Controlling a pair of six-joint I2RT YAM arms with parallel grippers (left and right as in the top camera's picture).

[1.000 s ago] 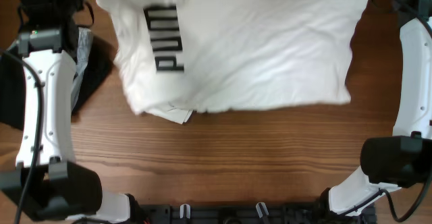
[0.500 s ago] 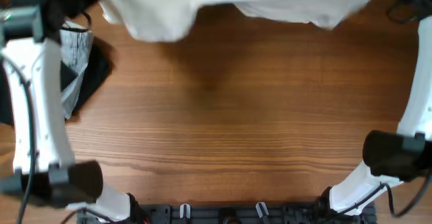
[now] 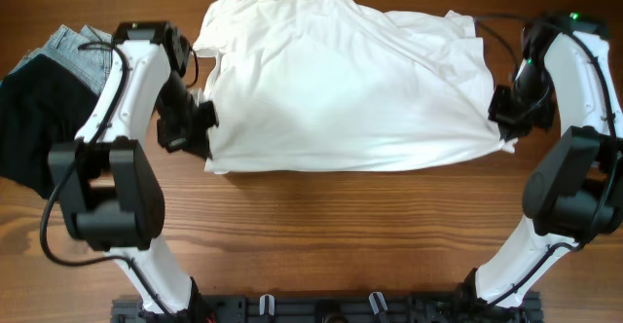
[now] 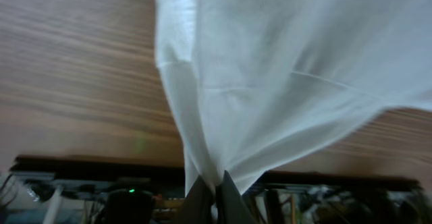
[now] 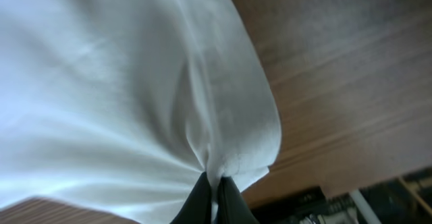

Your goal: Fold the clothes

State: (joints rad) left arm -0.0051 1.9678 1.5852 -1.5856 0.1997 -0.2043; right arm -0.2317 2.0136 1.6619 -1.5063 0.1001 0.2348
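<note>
The white T-shirt lies stretched across the far half of the table, its logo print hidden. My left gripper is shut on the shirt's near left corner, and in the left wrist view the cloth fans out from my pinched fingertips. My right gripper is shut on the near right corner, and in the right wrist view the fabric bunches into folds where my closed fingers pinch it. The shirt's near edge runs taut between both grippers.
A black garment and a light-blue denim garment lie at the far left beside my left arm. The wooden table runs toward the front edge, where a dark rail with clips sits.
The shirt was swept up and away to the far edge, then came back down spread flat. Both arms swung inward over the table, and the logo no longer shows.
</note>
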